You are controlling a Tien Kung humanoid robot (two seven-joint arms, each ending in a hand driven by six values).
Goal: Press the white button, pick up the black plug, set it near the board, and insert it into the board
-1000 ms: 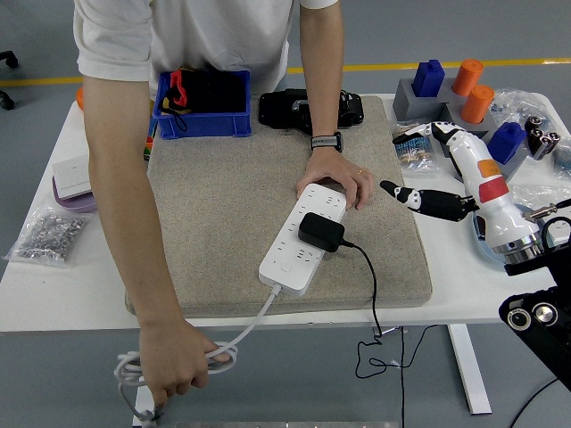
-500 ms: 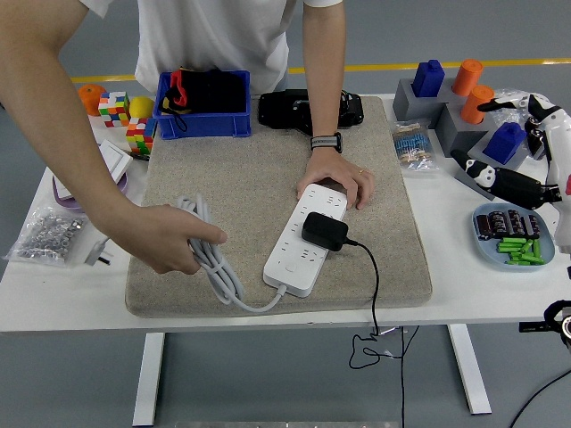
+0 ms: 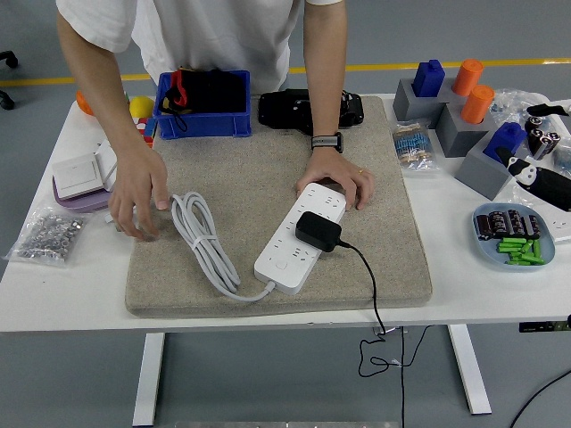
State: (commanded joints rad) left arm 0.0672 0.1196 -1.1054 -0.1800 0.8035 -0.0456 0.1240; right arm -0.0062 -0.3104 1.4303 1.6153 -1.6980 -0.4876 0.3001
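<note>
Fingers of the robot's right hand point(image 3: 546, 178) are in view near the table's right edge; they stand apart. On the mat point(image 3: 259, 169), the black plug point(image 3: 318, 230) sits in the white power strip point(image 3: 300, 237), whose long axis runs diagonally from near-left to far-right. One person's hand point(image 3: 339, 183) presses its far end; the other hand point(image 3: 138, 192) rests beside the coiled white cable point(image 3: 203, 241). No writing is readable.

One head camera looks from high on the robot's side, forward and down over the white table point(image 3: 80, 290); its near edge lies at 6 o'clock, the person point(image 3: 214, 31) at 12 o'clock.
</note>
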